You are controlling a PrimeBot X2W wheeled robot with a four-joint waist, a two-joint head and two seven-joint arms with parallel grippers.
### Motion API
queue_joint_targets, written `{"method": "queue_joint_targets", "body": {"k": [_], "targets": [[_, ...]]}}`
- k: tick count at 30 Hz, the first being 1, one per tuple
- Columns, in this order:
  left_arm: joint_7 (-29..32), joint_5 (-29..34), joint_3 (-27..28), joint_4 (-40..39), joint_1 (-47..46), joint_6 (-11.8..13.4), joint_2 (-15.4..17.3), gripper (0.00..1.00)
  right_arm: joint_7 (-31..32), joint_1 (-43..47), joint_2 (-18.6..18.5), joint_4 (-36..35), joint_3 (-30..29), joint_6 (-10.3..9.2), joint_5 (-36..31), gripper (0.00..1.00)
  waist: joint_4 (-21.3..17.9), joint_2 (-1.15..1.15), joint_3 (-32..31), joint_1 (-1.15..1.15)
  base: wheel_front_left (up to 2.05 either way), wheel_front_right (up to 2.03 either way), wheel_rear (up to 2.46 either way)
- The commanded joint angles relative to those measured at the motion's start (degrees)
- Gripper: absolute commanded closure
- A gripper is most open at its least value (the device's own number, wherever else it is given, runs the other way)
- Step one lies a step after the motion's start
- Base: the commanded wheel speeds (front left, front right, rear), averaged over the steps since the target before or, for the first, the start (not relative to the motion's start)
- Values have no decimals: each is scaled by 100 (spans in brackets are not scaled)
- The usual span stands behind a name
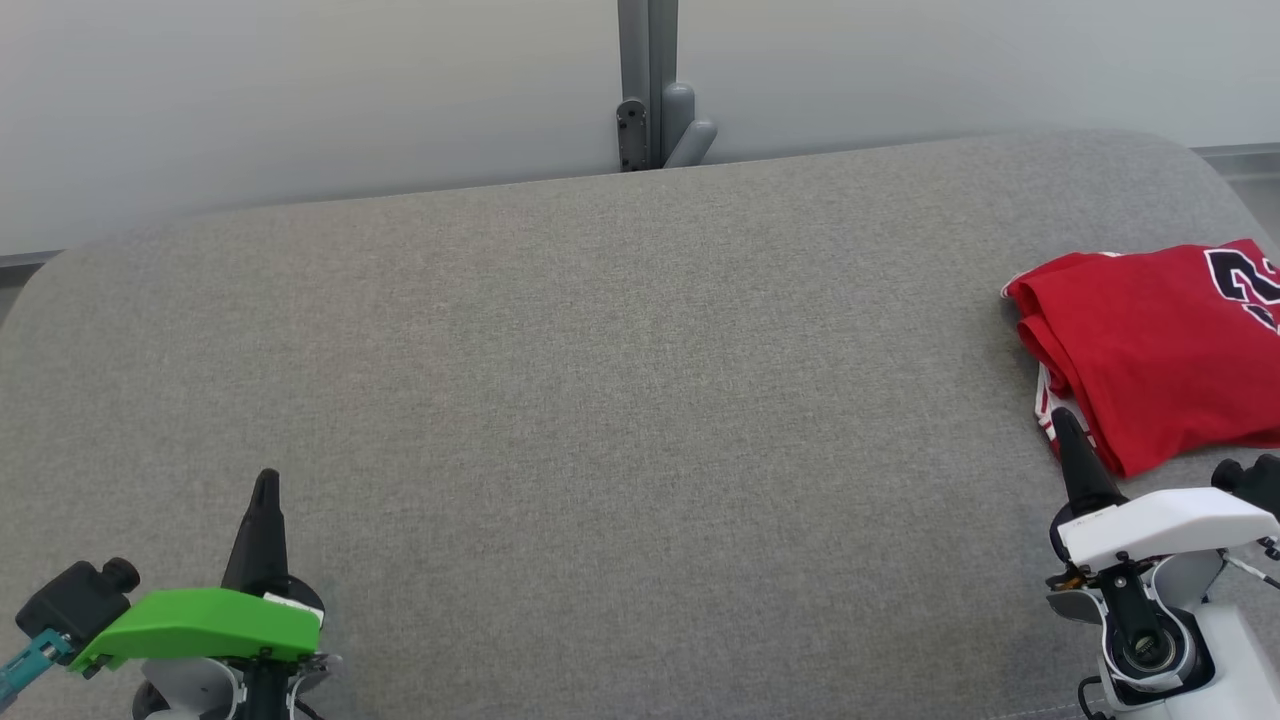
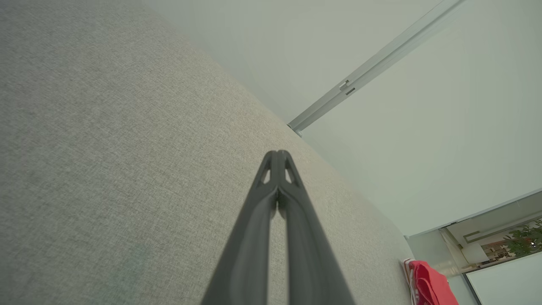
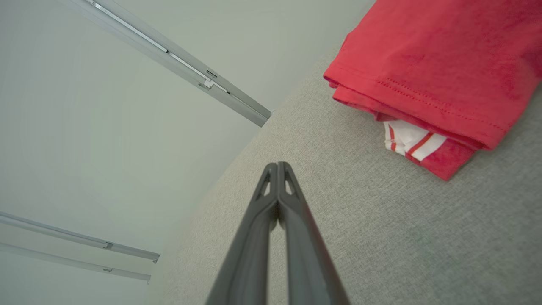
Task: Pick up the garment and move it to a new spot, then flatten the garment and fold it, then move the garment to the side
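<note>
Over grey cushion (image 1: 600, 400), left end effector (image 1: 266, 480) and right end effector (image 1: 1062, 420) closed, empty.

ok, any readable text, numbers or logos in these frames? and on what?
"2": dark numeral with a white outline on the red garment, at the head view's right edge; the figure beside it is cut off by the frame and cannot be read.
No other legible text.
</note>
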Motion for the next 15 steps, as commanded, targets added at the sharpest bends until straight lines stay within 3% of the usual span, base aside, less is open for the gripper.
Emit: {"method": "queue_joint_targets", "body": {"k": [1,15], "targets": [[8,-147,56,-21,-166,-56,3,100,35,-154,-20,-24,-42,4,132,100,2,0,-1,0,0,0,0],[117,-981,234,235,-339,-198,-153,100,288,-328,90,185,-165,3,983,100,27,0,-25,0,0,0,0]]}}
